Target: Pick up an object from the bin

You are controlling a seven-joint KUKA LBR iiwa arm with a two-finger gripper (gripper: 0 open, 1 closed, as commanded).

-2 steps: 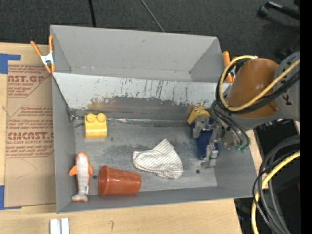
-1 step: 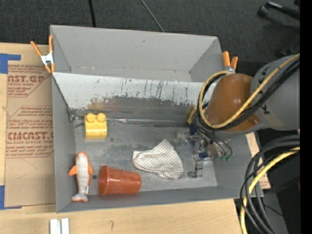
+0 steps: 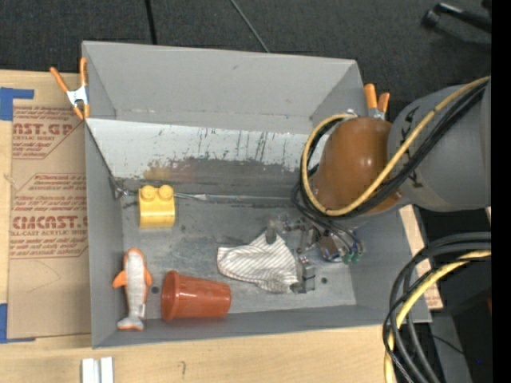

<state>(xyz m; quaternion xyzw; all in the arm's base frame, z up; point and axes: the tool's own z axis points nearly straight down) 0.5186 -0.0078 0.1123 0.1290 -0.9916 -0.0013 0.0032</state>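
gripper (image 3: 294,255) low at right of grey bin (image 3: 215,138), fingers apart astride right end of striped grey cloth (image 3: 254,265), mid-floor, near wall close by, bare floor far side w/ room, orange cup (image 3: 195,296) & white-orange toy fish (image 3: 134,288) near left, yellow block (image 3: 156,205) far left

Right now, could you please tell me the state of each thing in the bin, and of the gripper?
Yellow block: lying on its side, studs facing the far wall.
Red cup: lying on its side.
White-and-orange toy figure: lying flat.
Striped cloth: crumpled, not spread out.
Gripper: down low at the cloth's right edge.
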